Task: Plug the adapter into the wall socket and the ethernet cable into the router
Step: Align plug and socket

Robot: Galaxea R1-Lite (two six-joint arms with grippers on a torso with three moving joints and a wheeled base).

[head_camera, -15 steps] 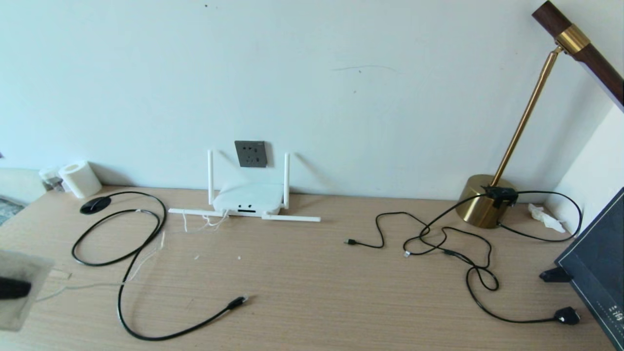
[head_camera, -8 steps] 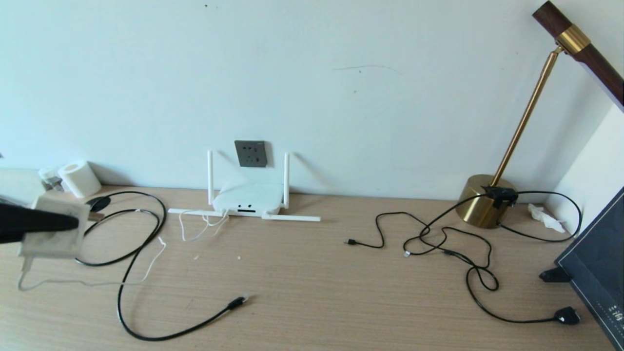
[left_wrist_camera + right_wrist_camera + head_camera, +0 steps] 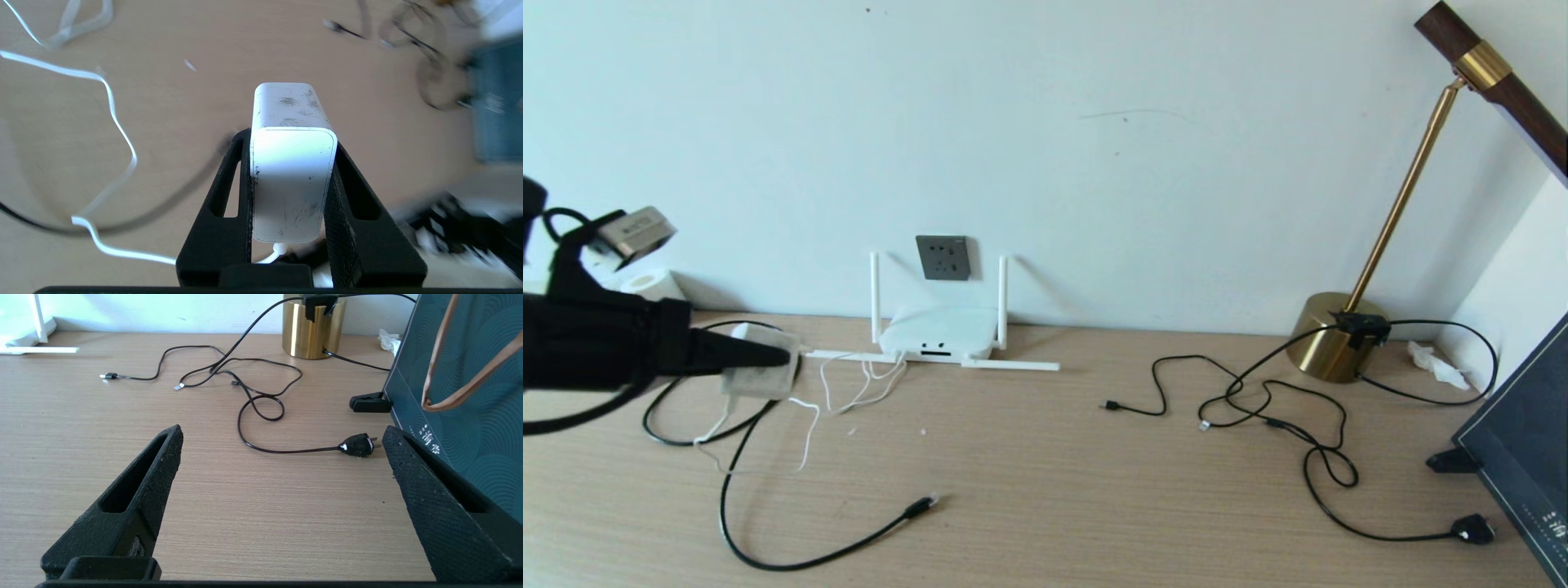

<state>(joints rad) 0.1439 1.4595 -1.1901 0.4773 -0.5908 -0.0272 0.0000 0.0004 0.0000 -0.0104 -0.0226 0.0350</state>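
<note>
A: Step in hand?

B: Carrying the adapter [image 3: 760, 369] toward the wall socket [image 3: 943, 257]. Not yet plugged: well left of the socket and lower, off the desk [image 3: 1045, 490], clamped in the left gripper [image 3: 768, 357].

A: Jaw state?

B: Partly closed, pinching the adapter by its two flat sides (plain from the left wrist view, white block [image 3: 291, 175] wedged between both black fingers [image 3: 229, 192]). Thin white cord [image 3: 809, 425] trailing from its rear down to the desk, left of the socket.

A: Arm pose?

B: Reaching in from far left of the socket, forearm roughly level, fingers pointing sideways along the wall, not yet into it.

A: Next move?

B: Probably a swing rightward and up, then a turn of the wrist to face the prongs square at the socket plate, then a straight push. Tight spot: router [image 3: 939, 333] directly below the socket, two upright antennas flanking it. Slack in the cord worth watching too.

A: Second half of the task?

B: Untouched, by the look of it. Ethernet cable [image 3: 768, 457] loose on the desk, clear plug end [image 3: 923, 505] well below the socket, in front of the router, nothing in the ports.

A: Other arm?

B: Right gripper [image 3: 282, 433] parked low over the desk far right of the socket, jaws spread wide, holding nothing.
</note>
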